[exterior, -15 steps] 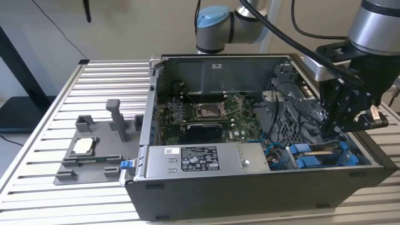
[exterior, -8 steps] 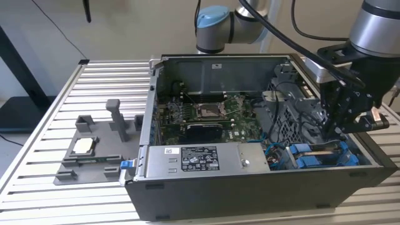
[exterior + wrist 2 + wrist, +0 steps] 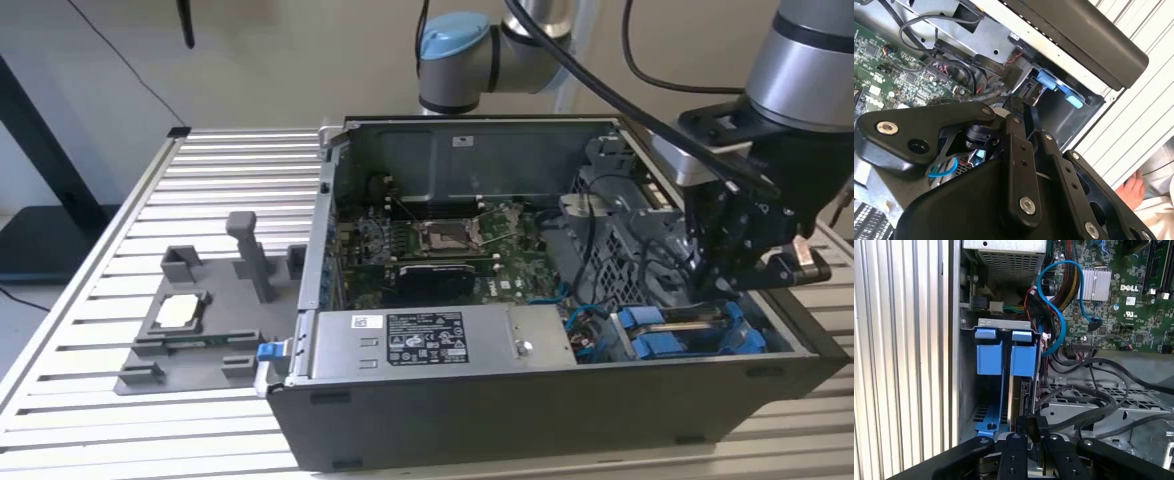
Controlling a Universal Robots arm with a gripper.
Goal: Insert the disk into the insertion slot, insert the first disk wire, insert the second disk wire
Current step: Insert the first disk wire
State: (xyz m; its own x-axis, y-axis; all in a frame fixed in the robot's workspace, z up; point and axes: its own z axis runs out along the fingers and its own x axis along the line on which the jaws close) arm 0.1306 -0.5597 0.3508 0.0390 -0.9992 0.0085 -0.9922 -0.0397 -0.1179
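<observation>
Down inside the case, the gripper pinches a black wire plug (jaws drawn narrow) at the blue-framed disk, seated in the insertion slot.

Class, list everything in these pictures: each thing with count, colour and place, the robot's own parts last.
table: one, silver, slatted
computer case: one, dark grey, on the table
motherboard: one, green, inside the case
power-supply box: one, grey, inside the case
disk carriers: two, blue, side by side in the drive cage
fixture: one, grey, on the table beside the case
wire plug: one, black, by the carriers
arm: one, grey and blue, above the case
gripper: one, black, shut on the wire plug
</observation>
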